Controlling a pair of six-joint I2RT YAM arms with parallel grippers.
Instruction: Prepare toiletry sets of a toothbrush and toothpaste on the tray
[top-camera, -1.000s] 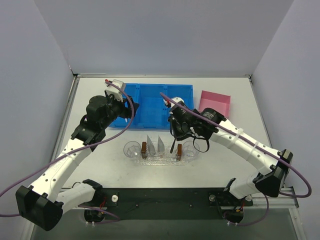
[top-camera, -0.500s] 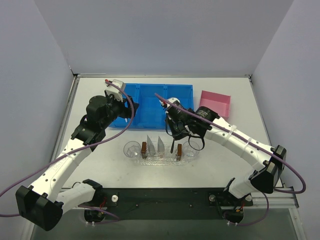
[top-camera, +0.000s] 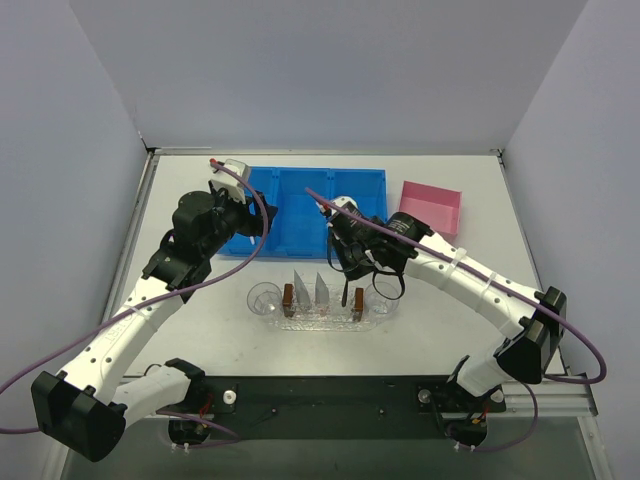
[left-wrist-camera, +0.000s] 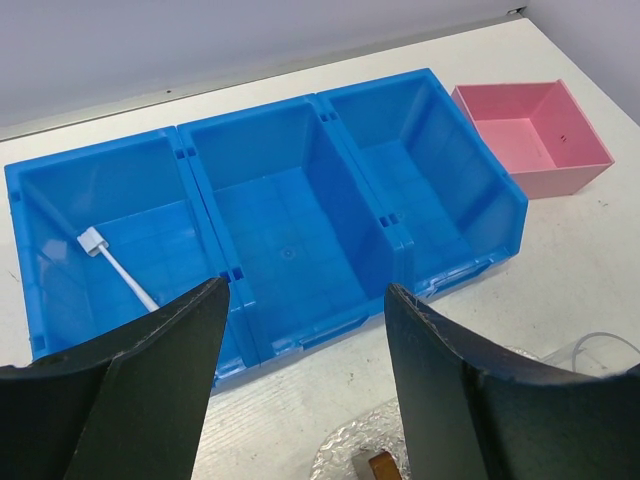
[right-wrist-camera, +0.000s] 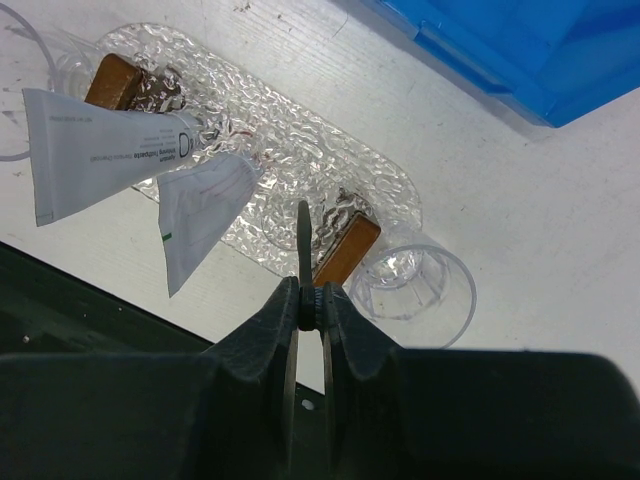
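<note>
Toothbrush (right-wrist-camera: 303, 240), the black one, we hold clamped in our right gripper (right-wrist-camera: 311, 298) over the tray (right-wrist-camera: 300, 150); our left gripper (left-wrist-camera: 305, 300) hangs spread above the blue bin (left-wrist-camera: 290, 230), at the tray's twelve o'clock.

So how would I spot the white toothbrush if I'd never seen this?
Find the big blue three-compartment bin. Its left compartment, in the left wrist view, holds the white toothbrush: a thin white stick with a squarish head, the only thing visible in the bin.

Bright, even; tray (right-wrist-camera: 300, 150) w/ glints.
</note>
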